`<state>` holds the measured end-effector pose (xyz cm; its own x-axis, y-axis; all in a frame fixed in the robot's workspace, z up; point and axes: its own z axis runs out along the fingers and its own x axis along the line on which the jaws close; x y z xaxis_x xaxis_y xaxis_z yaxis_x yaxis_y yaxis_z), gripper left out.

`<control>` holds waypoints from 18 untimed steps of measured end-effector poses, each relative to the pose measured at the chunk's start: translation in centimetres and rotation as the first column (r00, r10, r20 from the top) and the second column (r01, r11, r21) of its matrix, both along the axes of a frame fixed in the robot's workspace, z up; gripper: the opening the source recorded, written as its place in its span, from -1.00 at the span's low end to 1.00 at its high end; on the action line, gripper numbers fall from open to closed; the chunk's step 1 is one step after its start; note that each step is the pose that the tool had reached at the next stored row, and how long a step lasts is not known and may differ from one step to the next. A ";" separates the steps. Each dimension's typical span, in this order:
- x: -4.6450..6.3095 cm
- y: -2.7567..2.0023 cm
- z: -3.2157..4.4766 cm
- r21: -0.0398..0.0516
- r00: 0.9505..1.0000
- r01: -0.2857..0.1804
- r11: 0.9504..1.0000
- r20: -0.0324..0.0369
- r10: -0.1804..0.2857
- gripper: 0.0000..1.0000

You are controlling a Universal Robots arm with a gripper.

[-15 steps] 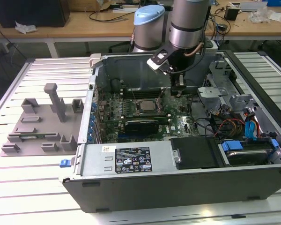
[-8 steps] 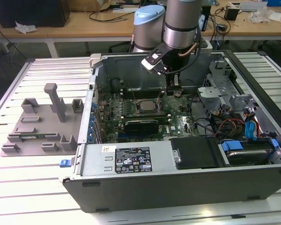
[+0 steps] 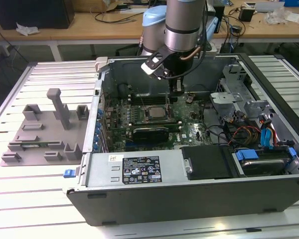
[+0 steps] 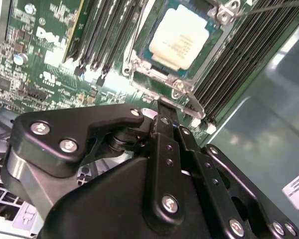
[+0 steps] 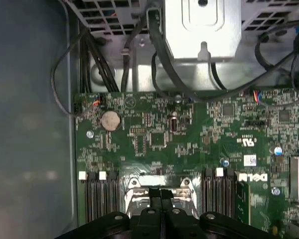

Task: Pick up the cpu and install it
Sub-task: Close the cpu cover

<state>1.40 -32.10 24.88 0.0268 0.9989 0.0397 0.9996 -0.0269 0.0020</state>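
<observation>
Cpu [image 4: 179, 40] in socket [image 4: 157, 77]; gripper [image 4: 164, 105] empty, nr

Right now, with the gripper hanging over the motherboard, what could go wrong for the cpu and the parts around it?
1. The gripper sits close above the socket frame. A careless descent might strike the frame or the memory slots beside it.
2. The cpu lies in the socket. A sideways nudge or an uneven push could shift or tilt it.

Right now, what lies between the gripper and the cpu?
In the second wrist view, only the socket frame lies between the gripper and the cpu.
</observation>
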 end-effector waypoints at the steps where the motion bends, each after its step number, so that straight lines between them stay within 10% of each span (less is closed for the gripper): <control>1: -0.2 0.00 0.00 0.000 1.000 0.000 1.000 0.000 0.000 -0.79; 18: -3.4 0.01 -0.50 0.000 1.000 0.000 1.000 0.003 0.000 -0.79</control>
